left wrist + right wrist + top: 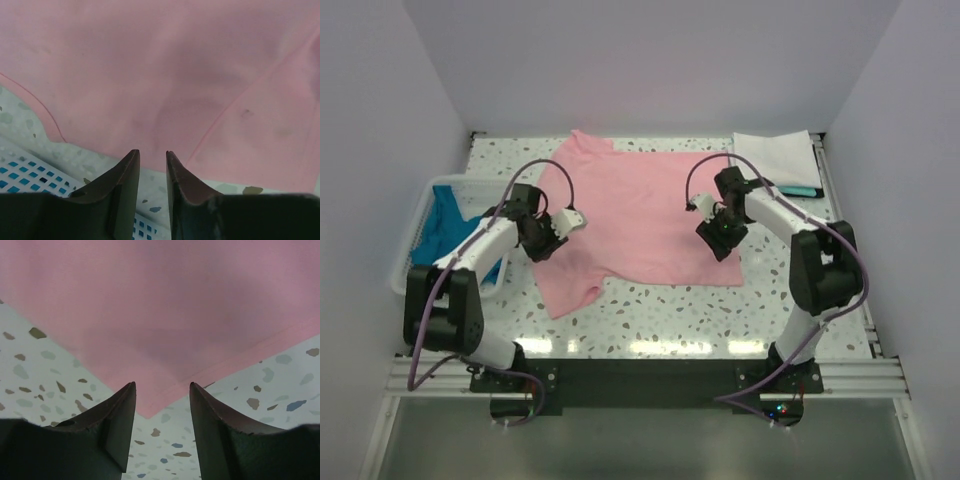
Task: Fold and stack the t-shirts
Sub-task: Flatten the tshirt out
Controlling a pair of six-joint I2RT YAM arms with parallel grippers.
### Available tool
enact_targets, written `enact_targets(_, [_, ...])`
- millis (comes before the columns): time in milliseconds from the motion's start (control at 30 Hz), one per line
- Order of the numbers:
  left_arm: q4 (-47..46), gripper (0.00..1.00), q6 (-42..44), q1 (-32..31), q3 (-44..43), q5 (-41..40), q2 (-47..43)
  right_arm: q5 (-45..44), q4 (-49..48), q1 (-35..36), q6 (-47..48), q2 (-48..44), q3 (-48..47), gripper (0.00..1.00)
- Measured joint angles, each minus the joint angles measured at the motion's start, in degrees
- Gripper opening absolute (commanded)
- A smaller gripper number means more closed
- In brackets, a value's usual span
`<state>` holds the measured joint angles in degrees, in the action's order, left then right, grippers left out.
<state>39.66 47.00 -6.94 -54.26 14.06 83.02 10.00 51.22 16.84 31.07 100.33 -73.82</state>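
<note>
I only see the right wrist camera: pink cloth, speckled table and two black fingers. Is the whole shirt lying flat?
Observer: Mostly. From above, the pink t-shirt lies spread over the middle of the table, with one sleeve sticking out at its near left.
Operator: Where's the other arm?
Observer: The left gripper is at the shirt's left edge, jaws a little apart with nothing between them.
Operator: Are there more shirts?
Observer: Yes, a teal-blue t-shirt sits in the white basket at the table's left side.
</note>
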Motion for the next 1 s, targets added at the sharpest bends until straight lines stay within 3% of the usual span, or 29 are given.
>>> enact_targets(233, [-2.78, 0.17, -1.49, -1.16, 0.04, -9.38, 8.11, -6.47, -2.47, 1.11, -0.81, 6.34, 1.11, 0.48])
enact_targets(500, [-1.22, 0.1, 3.98, -4.79, 7.8, -14.56, 4.83, -10.64, -2.08, 1.6, 1.79, 1.49, 10.23, 0.49])
enact_targets(767, [11.52, 0.1, 11.06, -7.54, 9.99, -12.35, -4.42, -10.43, 5.22, 1.66, 5.44, -8.24, 13.2, 0.45])
enact_targets(867, [17.22, 0.09, 11.67, -8.35, 6.14, -9.18, -6.29, -8.92, 10.16, 1.66, 6.54, -9.86, 11.19, 0.45])
enact_targets(1000, [16.55, 0.07, 8.81, -8.33, -1.99, -6.93, -3.34, -6.6, 12.17, 1.7, 5.55, -9.49, 5.03, 0.45])
